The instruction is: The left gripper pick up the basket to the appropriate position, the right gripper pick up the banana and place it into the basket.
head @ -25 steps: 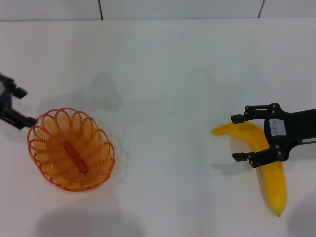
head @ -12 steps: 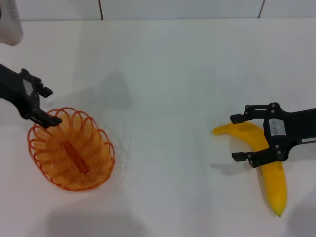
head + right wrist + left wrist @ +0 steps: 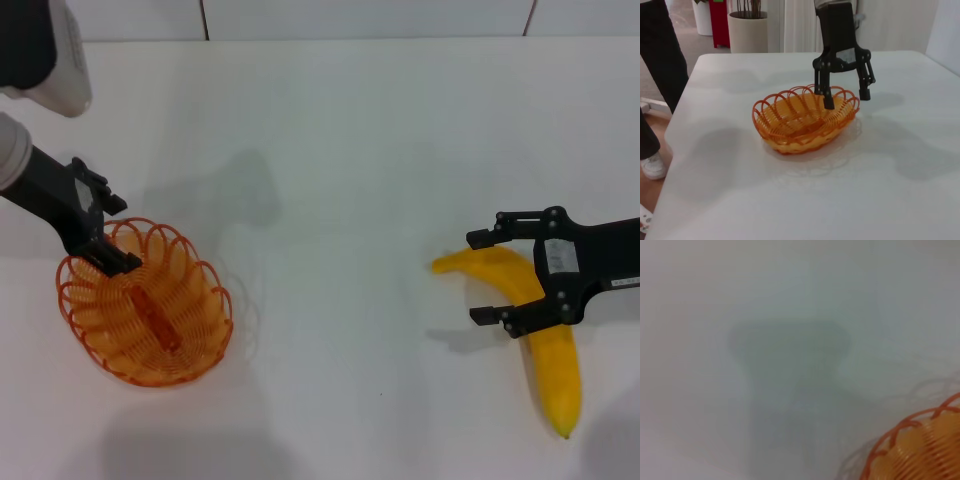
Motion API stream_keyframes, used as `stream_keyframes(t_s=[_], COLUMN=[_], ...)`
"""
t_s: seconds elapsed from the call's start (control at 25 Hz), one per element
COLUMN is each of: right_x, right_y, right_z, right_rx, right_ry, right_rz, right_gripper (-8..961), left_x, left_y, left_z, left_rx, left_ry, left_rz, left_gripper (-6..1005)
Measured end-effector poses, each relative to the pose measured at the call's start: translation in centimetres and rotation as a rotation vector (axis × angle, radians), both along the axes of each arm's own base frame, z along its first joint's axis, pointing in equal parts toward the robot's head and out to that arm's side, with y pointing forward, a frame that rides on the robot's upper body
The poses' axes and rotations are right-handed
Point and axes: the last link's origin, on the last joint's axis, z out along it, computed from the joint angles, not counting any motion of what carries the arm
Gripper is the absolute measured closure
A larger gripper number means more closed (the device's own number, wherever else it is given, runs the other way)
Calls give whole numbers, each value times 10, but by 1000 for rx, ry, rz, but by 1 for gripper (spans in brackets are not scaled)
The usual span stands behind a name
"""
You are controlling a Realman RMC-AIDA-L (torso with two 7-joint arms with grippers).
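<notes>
The left gripper [image 3: 108,232] has moved over the basket [image 3: 145,318] rim, fingers apart; the right gripper [image 3: 485,278] stays spread above the banana [image 3: 556,370].

Left tool [image 3: 112,232] astride basket [image 3: 145,305] rim

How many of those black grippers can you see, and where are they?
2. The left gripper hangs open over the far rim of the orange basket, one finger inside and one outside. The right gripper sits open above the banana on the table's right side.
</notes>
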Motion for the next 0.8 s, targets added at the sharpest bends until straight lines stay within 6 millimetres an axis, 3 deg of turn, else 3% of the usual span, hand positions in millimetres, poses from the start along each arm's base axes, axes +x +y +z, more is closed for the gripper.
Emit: stream_keyframes(t_s=[0.64,0.8], right_x=[-1,-1], right_y=[0,0], right_z=[0,0], right_rx=[-1,-2], right_ry=[1,1], right_rz=[0,1], right_gripper=[60,60], left_x=[10,13], left_y=[6,8], left_z=[-13,-15], left_rx=[-11,-10], left_ry=[36,39], left_rz=[-28,-31], left_gripper=[174,311])
